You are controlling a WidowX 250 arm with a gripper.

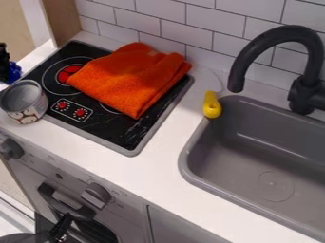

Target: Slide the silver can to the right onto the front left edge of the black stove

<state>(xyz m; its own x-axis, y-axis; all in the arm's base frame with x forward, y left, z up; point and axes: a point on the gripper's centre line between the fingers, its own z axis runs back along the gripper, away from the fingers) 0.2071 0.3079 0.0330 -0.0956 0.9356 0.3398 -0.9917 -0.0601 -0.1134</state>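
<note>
At the far left edge, beside the stove's left corner, is a black part that looks like the gripper (pixel 4 59), mostly cut off by the edge. A small dark blue thing (pixel 13 72) is right against it; whether it is held cannot be told. Just below stands an open-topped metal can (pixel 25 110) with a printed label, upright on the stove's front left corner. A folded orange cloth (pixel 130 78) lies across the back and right of the black stove top (pixel 117 126). A yellow object (pixel 212 105) rests at the sink's back left corner.
The grey sink (pixel 253 193) takes up the right side, with a tall black faucet (pixel 238 71) arching over its back left. A white tiled wall (pixel 149 20) runs behind. Knobs (pixel 96 194) and a black oven handle (pixel 66 201) jut from the front.
</note>
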